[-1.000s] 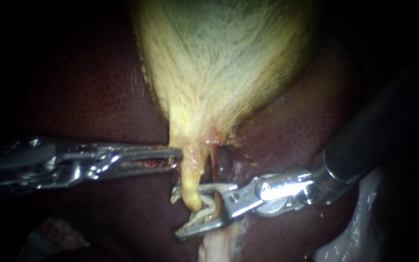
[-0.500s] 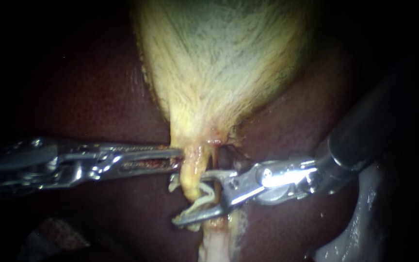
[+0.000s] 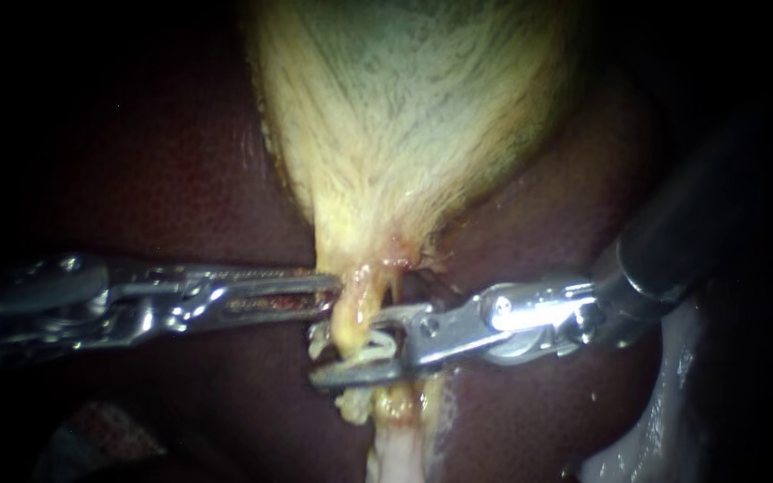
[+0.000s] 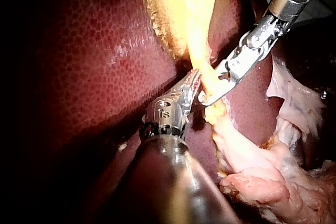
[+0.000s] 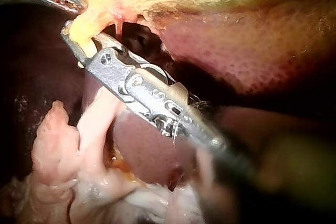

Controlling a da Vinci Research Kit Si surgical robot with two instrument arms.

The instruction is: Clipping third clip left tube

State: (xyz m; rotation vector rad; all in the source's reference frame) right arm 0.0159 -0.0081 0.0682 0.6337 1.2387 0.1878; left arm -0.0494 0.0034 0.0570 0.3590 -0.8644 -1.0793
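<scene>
Your left tube (image 3: 353,309) is a pale yellow, glossy stalk that hangs roughly upright from the narrow end of the gallbladder (image 3: 404,116). Lower down, a whitish clip (image 3: 370,354) crosses it, pressed between the jaws of your right instrument (image 3: 351,351). It may not be fully crimped.

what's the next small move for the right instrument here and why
Probably squeeze the right instrument fully closed. Its jaws straddle the pale yellow tube below the yellow-white gallbladder, touching it on both sides, and the whitish clip between them does not look flattened yet.
</scene>
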